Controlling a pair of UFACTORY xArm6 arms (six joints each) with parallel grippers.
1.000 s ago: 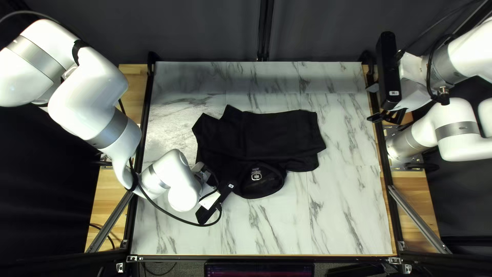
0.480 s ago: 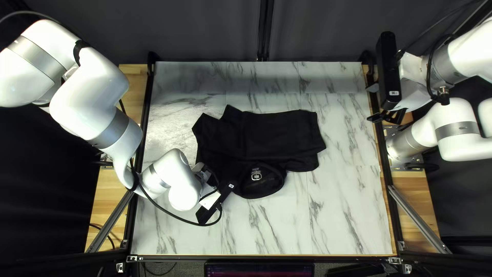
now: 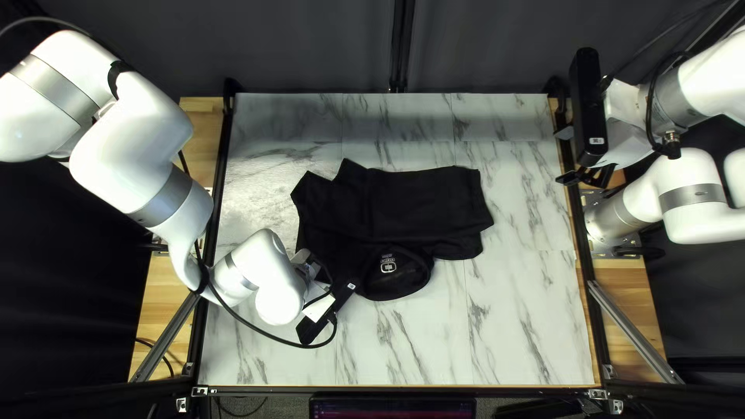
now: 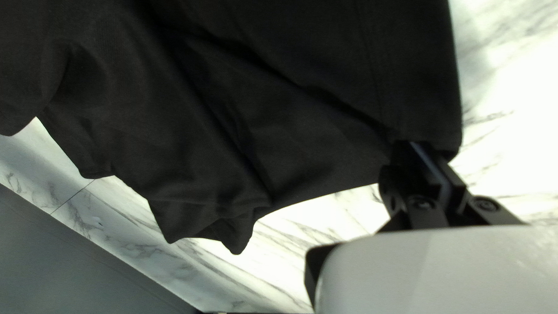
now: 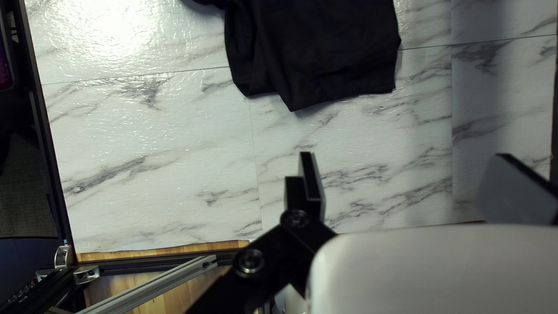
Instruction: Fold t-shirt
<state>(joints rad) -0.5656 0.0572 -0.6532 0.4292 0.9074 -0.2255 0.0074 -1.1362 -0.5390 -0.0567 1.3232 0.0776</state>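
Observation:
The black t-shirt [image 3: 419,202] lies partly folded on the table, its collar toward the near edge and a pale print inside the neck. My left gripper [image 3: 317,289] is low at the shirt's near-left side, its fingertips hidden from above. From the left wrist, the gripper [image 4: 427,154] is shut on an edge of the dark cloth [image 4: 302,116], close to a corner. Beyond the table's right edge my right gripper [image 3: 560,157] hangs away from the shirt. The right wrist view shows this gripper [image 5: 405,157] wide open, nothing between its fingers, and the shirt [image 5: 325,52] lying ahead.
Marble-patterned table [image 3: 520,326] surface surrounds the shirt. Dark rails [image 3: 583,256] run along its sides, with wooden strips [image 3: 636,310] outside them. A cable [image 3: 264,332] loops from my left arm over the near-left table. A screen [image 3: 392,407] stands beyond the near edge.
The left wrist has shifted and tilted slightly, its camera end moving a little toward the near edge. The shirt and my right arm look unchanged.

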